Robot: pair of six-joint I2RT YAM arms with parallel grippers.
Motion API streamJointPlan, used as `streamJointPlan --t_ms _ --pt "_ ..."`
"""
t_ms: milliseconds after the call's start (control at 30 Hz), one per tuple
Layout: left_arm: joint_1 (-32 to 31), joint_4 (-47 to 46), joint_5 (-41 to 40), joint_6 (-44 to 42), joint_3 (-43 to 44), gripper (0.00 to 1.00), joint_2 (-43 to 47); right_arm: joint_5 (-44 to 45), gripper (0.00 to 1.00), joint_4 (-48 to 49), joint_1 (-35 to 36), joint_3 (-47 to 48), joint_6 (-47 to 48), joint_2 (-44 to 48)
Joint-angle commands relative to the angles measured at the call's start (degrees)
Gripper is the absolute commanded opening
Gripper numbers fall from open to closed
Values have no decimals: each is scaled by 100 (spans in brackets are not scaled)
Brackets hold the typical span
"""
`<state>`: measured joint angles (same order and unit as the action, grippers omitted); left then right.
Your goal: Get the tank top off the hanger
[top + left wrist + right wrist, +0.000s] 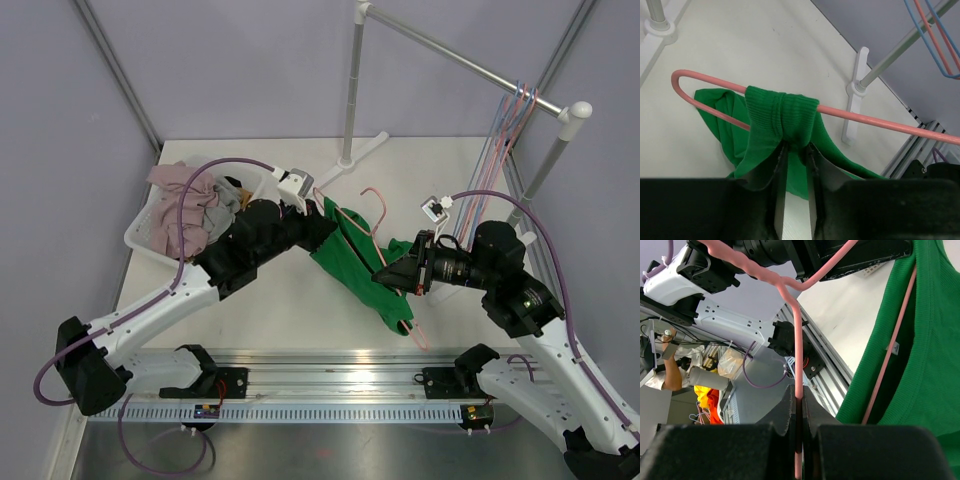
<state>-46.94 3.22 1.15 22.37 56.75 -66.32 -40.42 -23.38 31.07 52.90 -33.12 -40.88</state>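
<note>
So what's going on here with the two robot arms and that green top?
Two arms are working a green tank top off a pink hanger above the table. The right gripper is clamped on the hanger's wire. The left gripper has its fingers either side of a shoulder strap looped over the hanger; whether it is pinching the fabric is unclear. The top is not off yet.
</note>
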Motion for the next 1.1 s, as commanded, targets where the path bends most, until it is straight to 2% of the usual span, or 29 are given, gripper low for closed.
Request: streamJointPlan --t_ms 0,133,167,267,300,400,533,767,833,867,900,967,1000,1033,1067 --pt "-26 -340 -264 -110 205 13 67 -176 0 448 40 229 8 89" --pt "-26 -103 -606 -101 231 0 120 -211 0 474 40 159 43 72" --pt "-26 -16 -781 -58 248 0 146 -211 0 387 40 150 95 72" --pt "-26 476 -1931 311 328 0 295 -290 0 -155 40 167 595 80" --pt "-17 799 -2656 442 354 0 348 -351 0 -332 40 159 745 72" --pt "44 1250 -3636 917 389 0 515 -764 0 -861 40 45 1141 229" --pt "167 1567 -3833 1226 389 0 524 -1371 0 -757 40 -236 1220 677" --pt "176 1261 -2736 1077 398 0 260 -1909 0 -176 48 -299 1273 1074" --pt "167 839 -1727 901 180 0 382 -1506 0 24 40 -263 1300 1135" --pt "159 646 -1349 875 39 0 462 -851 0 200 40 -289 1256 1153" --pt "124 157 -632 918 -119 0 567 -470 0 393 48 -333 1073 1222" --pt "-42 -460 162 971 -786 0 910 450 0 1245 40 -517 870 1267" --pt "-174 -1046 810 936 -1023 0 1007 709 0 1561 40 -596 660 1284" --pt "-315 -1330 1156 849 -1382 0 1112 1086 0 2330 40 -780 562 1285" --pt "-699 -1533 1447 735 -1525 0 1139 1263 0 2851 40 -860 474 1215"
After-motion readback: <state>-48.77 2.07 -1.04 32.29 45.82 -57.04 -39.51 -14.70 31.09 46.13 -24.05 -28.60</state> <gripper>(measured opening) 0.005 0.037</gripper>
